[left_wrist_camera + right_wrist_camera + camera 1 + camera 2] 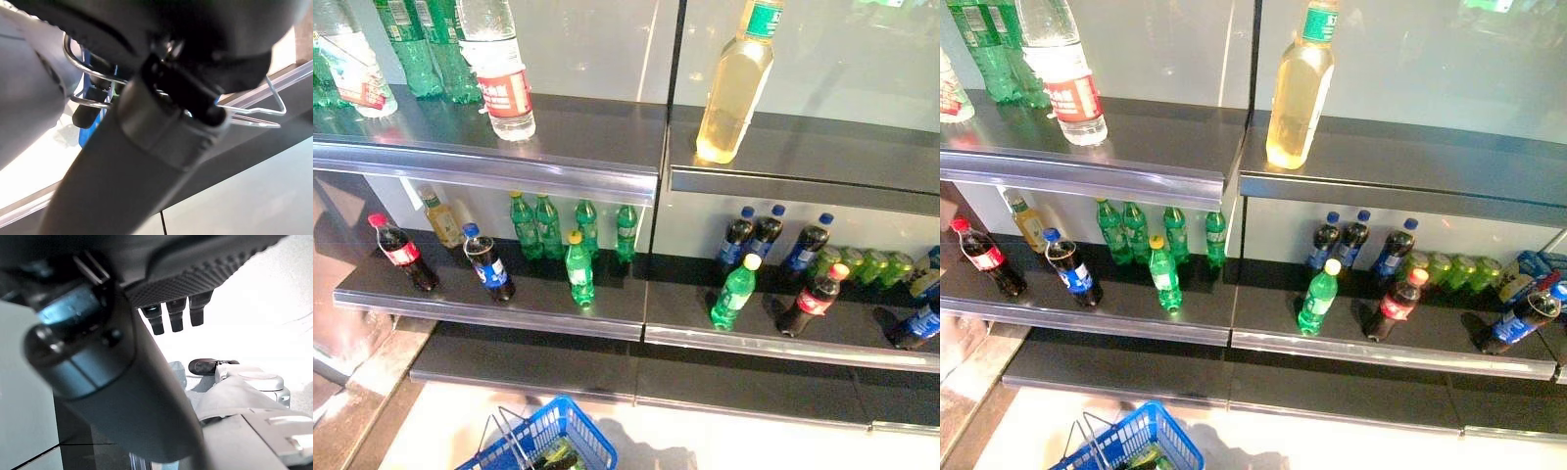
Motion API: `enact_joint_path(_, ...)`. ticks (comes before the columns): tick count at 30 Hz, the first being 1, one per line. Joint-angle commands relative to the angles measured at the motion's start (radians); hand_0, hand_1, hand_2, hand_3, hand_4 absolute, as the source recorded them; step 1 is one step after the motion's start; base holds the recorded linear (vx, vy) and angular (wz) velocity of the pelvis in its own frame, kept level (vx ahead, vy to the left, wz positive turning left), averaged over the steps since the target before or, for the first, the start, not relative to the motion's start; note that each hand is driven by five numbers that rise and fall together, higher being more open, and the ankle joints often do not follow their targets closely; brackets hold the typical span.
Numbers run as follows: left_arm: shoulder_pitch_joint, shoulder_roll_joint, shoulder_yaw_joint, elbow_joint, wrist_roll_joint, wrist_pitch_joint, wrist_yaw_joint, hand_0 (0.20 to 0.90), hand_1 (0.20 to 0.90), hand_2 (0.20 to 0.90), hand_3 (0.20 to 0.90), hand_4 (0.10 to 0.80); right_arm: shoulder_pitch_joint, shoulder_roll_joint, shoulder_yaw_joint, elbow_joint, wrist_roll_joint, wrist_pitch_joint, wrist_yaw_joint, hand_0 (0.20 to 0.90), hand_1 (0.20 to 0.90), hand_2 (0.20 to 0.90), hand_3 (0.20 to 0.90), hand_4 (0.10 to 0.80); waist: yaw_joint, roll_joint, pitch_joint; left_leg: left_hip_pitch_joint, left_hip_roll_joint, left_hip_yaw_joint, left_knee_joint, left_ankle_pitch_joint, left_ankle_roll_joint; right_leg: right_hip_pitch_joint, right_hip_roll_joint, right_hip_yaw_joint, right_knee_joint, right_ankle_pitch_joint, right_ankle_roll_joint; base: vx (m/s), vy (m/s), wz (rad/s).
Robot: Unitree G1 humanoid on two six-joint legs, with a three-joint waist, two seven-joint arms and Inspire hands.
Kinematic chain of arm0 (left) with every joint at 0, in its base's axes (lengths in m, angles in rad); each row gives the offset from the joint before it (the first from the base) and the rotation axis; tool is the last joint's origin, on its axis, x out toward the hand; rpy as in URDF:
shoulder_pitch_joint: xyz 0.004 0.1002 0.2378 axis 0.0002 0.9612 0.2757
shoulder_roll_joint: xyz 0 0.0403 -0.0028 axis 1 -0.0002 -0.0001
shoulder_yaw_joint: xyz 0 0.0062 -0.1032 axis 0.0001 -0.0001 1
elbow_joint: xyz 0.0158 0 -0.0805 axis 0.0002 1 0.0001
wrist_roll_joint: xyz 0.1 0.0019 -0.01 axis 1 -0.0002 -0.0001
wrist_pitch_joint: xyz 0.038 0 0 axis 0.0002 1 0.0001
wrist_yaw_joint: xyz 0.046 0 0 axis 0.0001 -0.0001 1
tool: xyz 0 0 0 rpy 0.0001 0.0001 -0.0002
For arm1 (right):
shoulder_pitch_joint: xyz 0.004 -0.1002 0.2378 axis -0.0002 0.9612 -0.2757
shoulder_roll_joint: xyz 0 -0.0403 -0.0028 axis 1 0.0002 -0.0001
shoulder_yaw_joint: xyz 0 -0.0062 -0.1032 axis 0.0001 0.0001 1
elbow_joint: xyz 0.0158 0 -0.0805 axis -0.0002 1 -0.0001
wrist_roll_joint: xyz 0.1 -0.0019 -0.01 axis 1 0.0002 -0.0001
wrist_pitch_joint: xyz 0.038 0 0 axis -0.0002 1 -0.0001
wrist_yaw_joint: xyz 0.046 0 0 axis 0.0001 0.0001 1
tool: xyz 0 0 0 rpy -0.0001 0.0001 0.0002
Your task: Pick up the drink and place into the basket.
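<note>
Basket [553,431] handle in curled left robot hand [195,44]

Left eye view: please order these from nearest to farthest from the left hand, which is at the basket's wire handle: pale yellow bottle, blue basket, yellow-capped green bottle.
1. blue basket, bottom edge, its handle in the left hand.
2. yellow-capped green bottle, lower shelf, front left.
3. pale yellow bottle, upper shelf, right side.
</note>
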Motion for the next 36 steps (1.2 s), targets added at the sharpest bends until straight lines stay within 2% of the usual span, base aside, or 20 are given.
enact_joint_path(1,-0.108,0.004,0.01,-0.039,0.001,-0.082,-0.115,0.3,0.3,0.3,0.2,0.1,-0.074,-0.034,0.008,0.056,-0.016,-0.022,0.008,0.9,0.9,0.9,0.9,0.8,0.02,0.047,0.015,0.004,-0.013,0.042,0.005,-0.017,0.007,0.018,0.001,-0.083,0.058,-0.014,0.025,0.0,0.0,0.0)
enact_joint_path(36,-0.103,0.005,0.011,-0.04,0.004,-0.086,-0.119,0.3,0.3,0.3,0.2,0.1,-0.072,-0.037,0.01,0.055,-0.015,-0.022,0.014,0.9,0.9,0.9,0.9,0.8,0.023,0.044,0.016,0.005,-0.01,0.044,0.005,-0.016,0.005,0.019,0.006,-0.088,0.055,-0.016,0.021,0.0,0.0,0.0)
